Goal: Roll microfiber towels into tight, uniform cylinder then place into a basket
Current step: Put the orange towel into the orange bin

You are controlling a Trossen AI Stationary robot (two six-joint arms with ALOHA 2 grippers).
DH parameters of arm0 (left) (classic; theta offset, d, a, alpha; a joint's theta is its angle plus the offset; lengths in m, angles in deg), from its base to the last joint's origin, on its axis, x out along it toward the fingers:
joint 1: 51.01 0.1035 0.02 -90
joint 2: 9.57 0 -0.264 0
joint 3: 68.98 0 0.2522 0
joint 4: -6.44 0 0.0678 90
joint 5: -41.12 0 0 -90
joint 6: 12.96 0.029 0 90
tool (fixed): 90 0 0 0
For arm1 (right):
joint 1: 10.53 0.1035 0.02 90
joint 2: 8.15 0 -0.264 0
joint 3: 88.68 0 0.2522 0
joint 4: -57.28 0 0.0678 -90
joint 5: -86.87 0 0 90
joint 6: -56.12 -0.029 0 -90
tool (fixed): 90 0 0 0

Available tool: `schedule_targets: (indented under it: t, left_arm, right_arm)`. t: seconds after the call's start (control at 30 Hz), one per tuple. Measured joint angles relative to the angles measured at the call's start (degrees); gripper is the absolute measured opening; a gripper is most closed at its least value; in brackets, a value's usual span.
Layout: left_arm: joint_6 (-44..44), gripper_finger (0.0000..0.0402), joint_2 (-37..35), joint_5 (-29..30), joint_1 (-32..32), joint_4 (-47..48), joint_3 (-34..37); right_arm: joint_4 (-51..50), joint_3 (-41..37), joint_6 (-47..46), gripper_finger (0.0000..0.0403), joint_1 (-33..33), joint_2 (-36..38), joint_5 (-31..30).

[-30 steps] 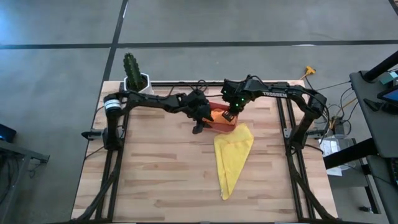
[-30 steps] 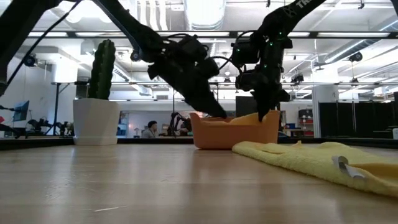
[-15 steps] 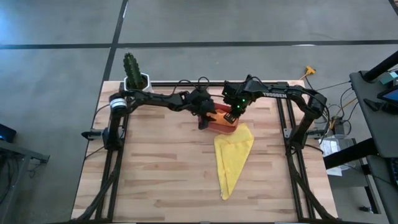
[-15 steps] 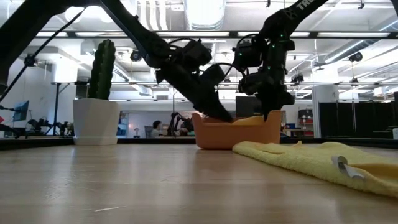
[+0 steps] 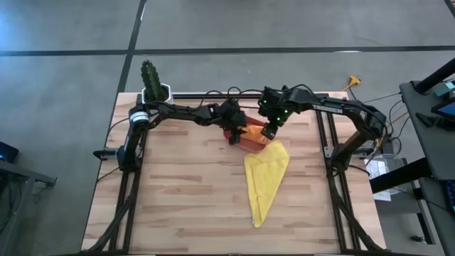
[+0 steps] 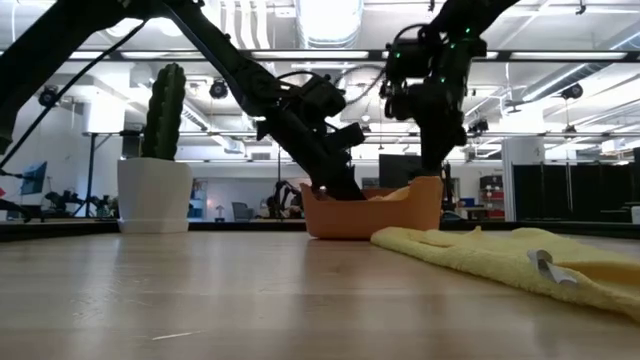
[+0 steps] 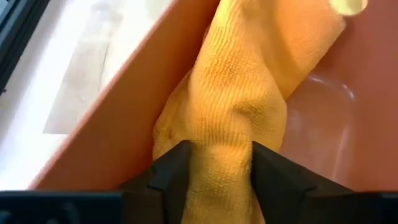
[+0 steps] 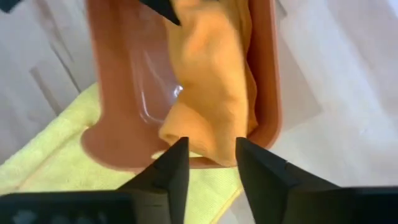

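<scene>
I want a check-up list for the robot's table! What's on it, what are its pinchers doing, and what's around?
Surface: pale wooden plank table, bare wood showing.
Job's things: rolled orange microfiber towel inside salmon-red plastic basket; yellow microfiber towel flat, unrolled, one end under the basket.
Clutter: green cactus in white pot at the far left corner.
Grippers: left end effector shut on the orange towel, in the basket; right end effector open, above the basket's edge.
Cables: wires beside the table's right.
Surroundings: grey floor, workshop behind.
</scene>
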Motion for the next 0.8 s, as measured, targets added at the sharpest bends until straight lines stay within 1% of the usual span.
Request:
schedule_targets:
  t: [0.13,0.27,0.37,0.43,0.5,0.6,0.7,0.8]
  left_arm:
    - [0.0,0.0086,-0.1,-0.1,0.3,2.9,-1.8]
    - [0.1,0.0033,-0.1,-0.1,0.5,3.7,-2.8]
    - [0.1,0.0008,-0.1,-0.1,0.5,3.8,-3.9]
    - [0.6,0.0006,-0.1,-0.2,0.5,3.7,-4.5]
    - [1.7,0.0013,-0.1,-0.6,0.6,4.0,-4.9]
    - [3.4,0.0026,-0.2,-0.6,0.6,6.3,-5.2]
    - [3.7,0.0032,-0.3,-0.7,0.7,9.5,-5.4]
    - [4.9,0.0033,-0.3,-0.9,1.0,12.6,-5.4]
  right_arm:
    - [1.0,0.0,1.4,0.0150,0.5,2.2,0.0]
    - [5.6,0.0,4.3,0.0149,2.2,2.5,0.0]
    - [9.7,0.0,7.1,0.0140,3.5,1.1,-0.2]
    - [10.6,0.0,8.5,0.0133,3.9,-0.9,-2.6]
    - [10.1,0.0,8.8,0.0128,3.9,-3.3,-5.9]
    - [9.0,-0.1,7.7,0.0119,3.4,-6.7,-7.5]
    - [9.2,-0.1,5.9,0.0111,3.3,-9.4,-6.5]
    - [10.6,-0.2,5.8,0.0102,3.4,-11.6,-1.2]
